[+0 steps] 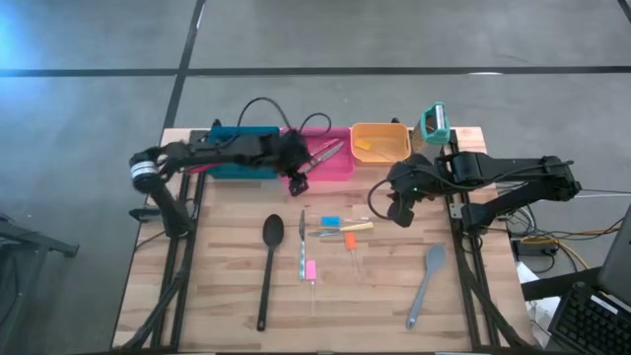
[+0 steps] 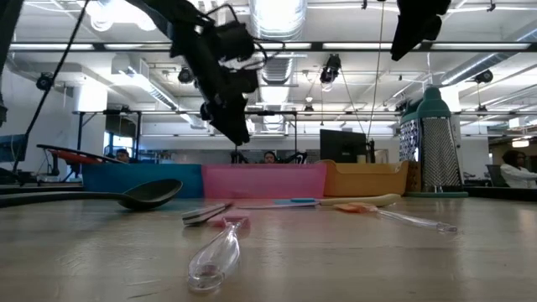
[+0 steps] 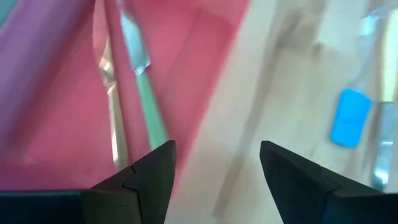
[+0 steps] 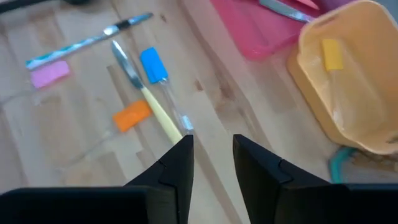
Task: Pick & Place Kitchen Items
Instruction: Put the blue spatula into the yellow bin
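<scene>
Nearest us the grey spatula [image 1: 427,285] at 5 and black spoon [image 1: 269,266] at 7 lie untouched on the counter [image 1: 222,286]. Mid-counter, the cutlery [image 1: 335,233] is packed tight, so our right gripper [image 1: 398,210], fingers slightly apart and empty, could nudge neighbours. Farther, the left gripper [image 1: 299,181] hovers half open and empty by the pink bin [image 1: 340,170] rim; we might clip it.

1. Three bins [image 1: 380,143] stand side by side along the table's [image 1: 227,296] twelve o'clock edge
2. My left gripper [image 1: 298,183] hangs at six o'clock of the middle bin [image 1: 330,168]
3. Long spoon [image 1: 268,266] lies at nine o'clock of the cutlery cluster [image 1: 335,237], spatula [image 1: 426,284] at four o'clock
</scene>
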Motion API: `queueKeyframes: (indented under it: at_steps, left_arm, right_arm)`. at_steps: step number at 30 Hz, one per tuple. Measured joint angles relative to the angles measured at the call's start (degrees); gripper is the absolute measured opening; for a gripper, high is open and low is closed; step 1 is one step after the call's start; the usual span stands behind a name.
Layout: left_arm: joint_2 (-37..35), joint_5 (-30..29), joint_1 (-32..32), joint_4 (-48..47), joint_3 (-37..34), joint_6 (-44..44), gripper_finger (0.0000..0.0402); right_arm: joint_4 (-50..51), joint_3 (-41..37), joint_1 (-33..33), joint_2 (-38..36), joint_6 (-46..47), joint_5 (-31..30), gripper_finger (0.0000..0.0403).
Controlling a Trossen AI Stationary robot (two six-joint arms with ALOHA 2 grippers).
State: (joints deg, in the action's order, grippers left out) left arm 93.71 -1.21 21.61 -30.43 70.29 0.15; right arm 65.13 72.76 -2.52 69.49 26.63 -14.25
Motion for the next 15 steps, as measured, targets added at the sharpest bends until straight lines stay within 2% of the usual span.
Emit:
queueKeyframes:
  at_steps: [5,10,15]
  left_arm:
    - [-9.93,-0.49,-3.35,11.45,-12.25,-2.49,0.0238]
    - [-21.35,-1.13,-4.45,21.27,-24.29,-5.75,0.0238]
    - [-32.58,-1.19,-4.48,30.40,-34.19,-6.87,0.0238]
  right_arm:
    - [-5.61,-1.21,-0.37,0.02,-2.09,1.30,0.0093]
    - [-12.96,-3.51,-0.35,0.04,-7.94,1.26,0.0085]
    - [-23.35,-8.34,-0.35,0.04,-19.41,3.14,0.0085]
